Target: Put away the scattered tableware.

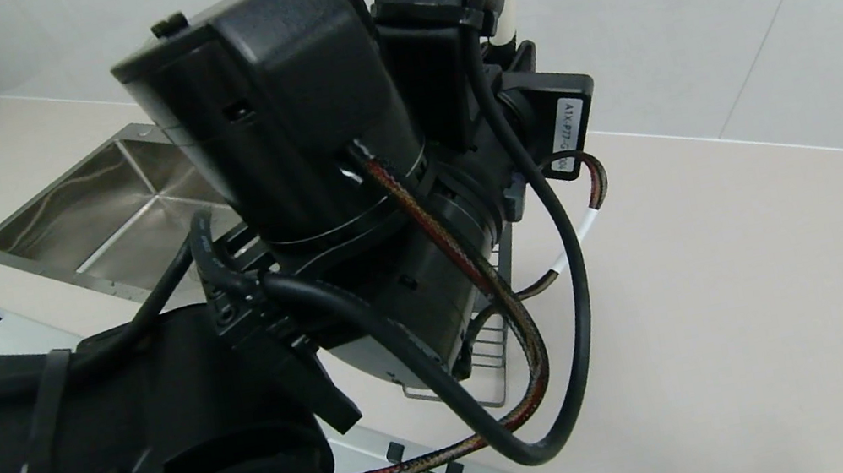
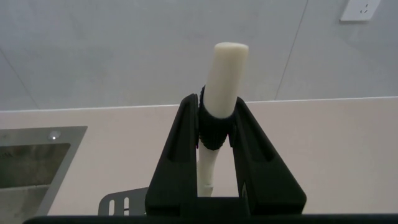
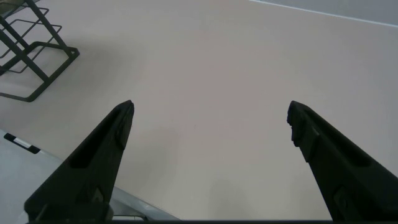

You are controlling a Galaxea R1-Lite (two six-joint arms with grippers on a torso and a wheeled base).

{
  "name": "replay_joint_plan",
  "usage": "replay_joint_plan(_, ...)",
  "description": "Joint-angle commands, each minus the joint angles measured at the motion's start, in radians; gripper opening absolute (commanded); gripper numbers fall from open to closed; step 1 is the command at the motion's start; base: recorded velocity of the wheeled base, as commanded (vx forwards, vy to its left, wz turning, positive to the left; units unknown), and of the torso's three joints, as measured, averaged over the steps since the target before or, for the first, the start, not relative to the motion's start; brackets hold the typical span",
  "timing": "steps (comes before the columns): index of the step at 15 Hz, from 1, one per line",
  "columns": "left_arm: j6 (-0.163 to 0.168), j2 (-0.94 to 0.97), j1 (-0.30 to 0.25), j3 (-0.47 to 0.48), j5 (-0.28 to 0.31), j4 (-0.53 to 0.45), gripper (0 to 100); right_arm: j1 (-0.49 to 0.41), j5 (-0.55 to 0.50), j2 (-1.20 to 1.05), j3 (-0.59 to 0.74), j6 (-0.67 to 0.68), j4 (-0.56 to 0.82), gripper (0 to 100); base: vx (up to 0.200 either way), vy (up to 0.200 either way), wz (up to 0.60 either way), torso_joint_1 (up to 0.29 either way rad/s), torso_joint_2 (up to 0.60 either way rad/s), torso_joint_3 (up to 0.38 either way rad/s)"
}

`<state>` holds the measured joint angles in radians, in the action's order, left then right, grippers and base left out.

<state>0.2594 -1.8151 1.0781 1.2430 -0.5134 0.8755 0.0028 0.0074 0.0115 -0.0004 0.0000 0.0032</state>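
Left hand clamping cream utensil handle, right hand wide above beige counter, sink, grey wall

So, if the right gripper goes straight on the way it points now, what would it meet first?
Most likely the bare countertop: the open right gripper points down at it with nothing between. The wire rack stands off to one side. Depth is unclear.

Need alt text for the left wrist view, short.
The left gripper has its fingers shut on a cream utensil handle that sticks up past the fingertips. Beyond it lie a beige counter with a steel sink set in it, and a grey tiled wall.
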Motion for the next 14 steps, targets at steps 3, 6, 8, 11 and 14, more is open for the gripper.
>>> replay_joint_plan(3, -0.002, -0.010, 0.000, -0.008, 0.000, 0.000, 0, 0.000, 0.000, 0.001, 0.000, 0.000, 0.000, 100, 0.000, 0.000, 0.00, 0.000, 0.00, 0.000)
replay_joint_plan(6, -0.003, -0.015, 0.000, -0.008, 0.000, 0.000, 0, 0.000, 0.000, 0.001, 0.000, 0.000, 0.000, 100, 0.000, 0.000, 0.00, 0.000, 0.00, 0.000)
replay_joint_plan(8, -0.009, -0.013, 0.000, -0.019, 0.000, 0.000, 0, 0.000, 0.000, 0.001, 0.000, 0.000, 0.000, 100, 0.000, 0.000, 0.00, 0.000, 0.00, 0.000)
replay_joint_plan(11, -0.019, -0.013, -0.003, -0.045, 0.000, 0.003, 0, 0.000, 0.000, 0.001, -0.001, 0.002, 0.000, 100, 0.000, 0.000, 0.00, 0.000, 0.00, 0.000)
replay_joint_plan(14, -0.035, -0.015, -0.010, -0.053, 0.001, 0.007, 0, 0.000, 0.000, 0.001, -0.001, 0.002, 0.000, 100, 0.000, 0.000, 0.00, 0.000, 0.00, 0.000)
